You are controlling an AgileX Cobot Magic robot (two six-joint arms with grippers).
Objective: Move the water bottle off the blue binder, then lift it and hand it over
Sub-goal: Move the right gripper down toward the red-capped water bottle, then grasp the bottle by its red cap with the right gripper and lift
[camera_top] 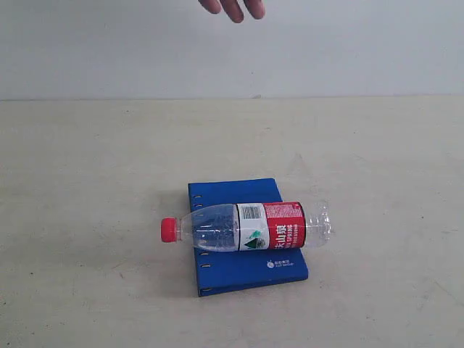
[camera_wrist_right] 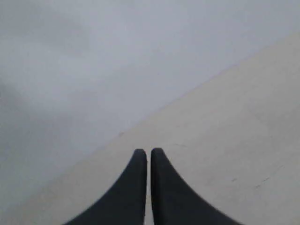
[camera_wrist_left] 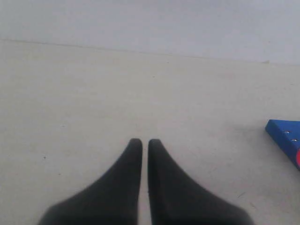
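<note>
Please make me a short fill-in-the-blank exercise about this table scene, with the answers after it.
1. The water bottle lies on its ____ across the blue binder.
2. The bottle's cap is ____ in colour.
3. The left gripper and the right gripper are both ____, holding nothing.
Missing words: side; red; shut.

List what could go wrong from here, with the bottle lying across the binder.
1. The water bottle lies on its side across the blue binder, overhanging both edges. A nudge may roll it away or drag the binder along.
2. The binder lies flat on the table, so its edge looks hard to grip. The left fingers and right fingers are shut.
3. A person's hand shows at the far edge; a fast handover might bump it.
</note>
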